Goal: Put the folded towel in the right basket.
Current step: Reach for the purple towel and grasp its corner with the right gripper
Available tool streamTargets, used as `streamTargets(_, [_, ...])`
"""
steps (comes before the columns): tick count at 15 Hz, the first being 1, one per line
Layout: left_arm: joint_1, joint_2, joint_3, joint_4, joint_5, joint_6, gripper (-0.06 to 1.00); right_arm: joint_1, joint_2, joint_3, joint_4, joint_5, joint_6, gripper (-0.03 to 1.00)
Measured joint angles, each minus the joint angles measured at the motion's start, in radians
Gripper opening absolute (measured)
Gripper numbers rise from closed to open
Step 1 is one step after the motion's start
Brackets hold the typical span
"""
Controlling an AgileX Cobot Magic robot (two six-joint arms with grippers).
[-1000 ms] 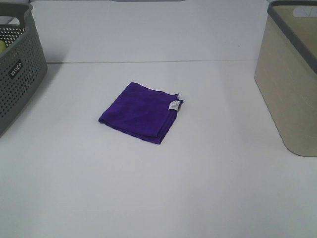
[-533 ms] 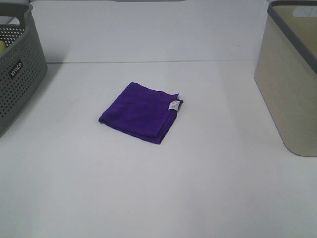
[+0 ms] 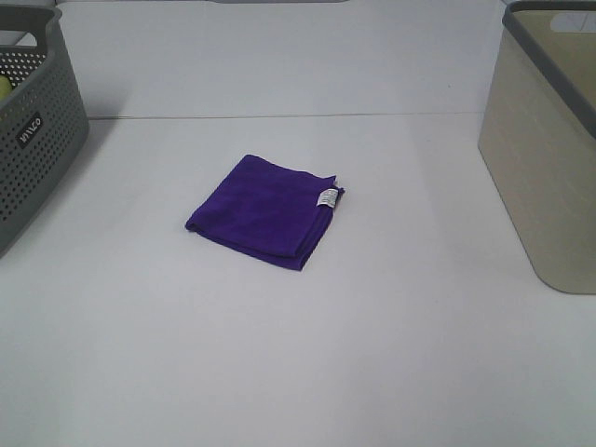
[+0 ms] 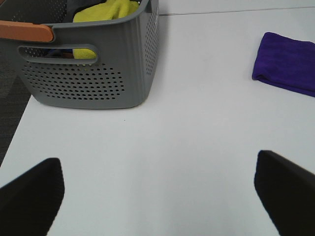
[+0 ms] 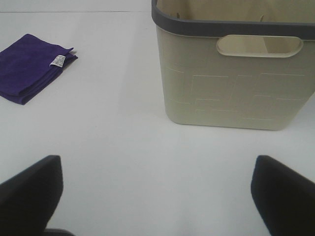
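- The folded towel (image 3: pixel 265 209) lies on the tabletop (image 3: pixel 391 335), well apart from the right basket (image 3: pixel 540 158).
- The left hand (image 4: pixel 157 194) and right hand (image 5: pixel 155 194) are wide open and empty; nothing is done yet.

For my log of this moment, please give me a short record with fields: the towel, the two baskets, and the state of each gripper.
towel: purple, folded, flat on the table, between the baskets, touching neither
right basket: beige, dark rim, towel not in it
left basket: grey, perforated, holds a yellow cloth
left gripper: open, holds nothing
right gripper: open, holds nothing
task state: towel not yet picked up
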Motion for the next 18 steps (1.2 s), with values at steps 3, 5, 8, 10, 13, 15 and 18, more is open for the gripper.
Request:
streamTargets(3, [0.0,0.0,0.0,0.0,0.0,0.0,0.99,0.0,0.0,0.0,0.0,0.0,0.0,0.94])
streamTargets(5, [0.0,0.0,0.0,0.0,0.0,0.0,0.99,0.0,0.0,0.0,0.0,0.0,0.0,0.94])
streamTargets(8, [0.0,0.0,0.0,0.0,0.0,0.0,0.99,0.0,0.0,0.0,0.0,0.0,0.0,0.94])
streamTargets(10, [0.0,0.0,0.0,0.0,0.0,0.0,0.99,0.0,0.0,0.0,0.0,0.0,0.0,0.94])
streamTargets(13, [0.0,0.0,0.0,0.0,0.0,0.0,0.99,0.0,0.0,0.0,0.0,0.0,0.0,0.94])
streamTargets(15, [0.0,0.0,0.0,0.0,0.0,0.0,0.99,0.0,0.0,0.0,0.0,0.0,0.0,0.94])
streamTargets(18, [0.0,0.0,0.0,0.0,0.0,0.0,0.99,0.0,0.0,0.0,0.0,0.0,0.0,0.94])
